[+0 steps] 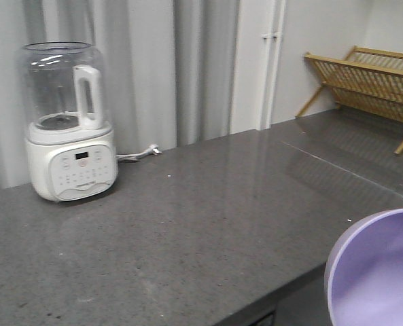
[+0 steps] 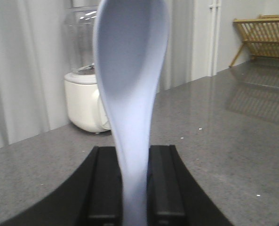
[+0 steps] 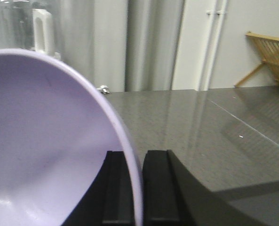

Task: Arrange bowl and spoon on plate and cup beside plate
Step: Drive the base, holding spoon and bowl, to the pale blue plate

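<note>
Start at the far left. Note the white blender (image 1: 68, 122) at the back of the grey counter (image 1: 187, 231), with its plug lead (image 1: 141, 153) loose beside it. Treat it as well apart from both held items.

Next, check the left gripper (image 2: 134, 181). Read it as clamped on the handle of the spoon (image 2: 130, 80), with the scoop upright, its hollow side toward the wrist camera, and the spoon raised off the counter. Judge this as a carry hold, suited to laying the spoon down once a target comes into view.

Moving right, check the right gripper (image 3: 133, 188). Read it as pinched across the rim of the bowl (image 3: 45, 141), one finger inside and one outside. Find the bowl tipped on edge and held in the air at the lower right of the front view. Judge the rim pinch as chosen for lowering the bowl flat.

Look for the plate and the cup: not found in any view.

Finish at the far right with the wooden rack (image 1: 371, 81) at the back, well apart.
</note>
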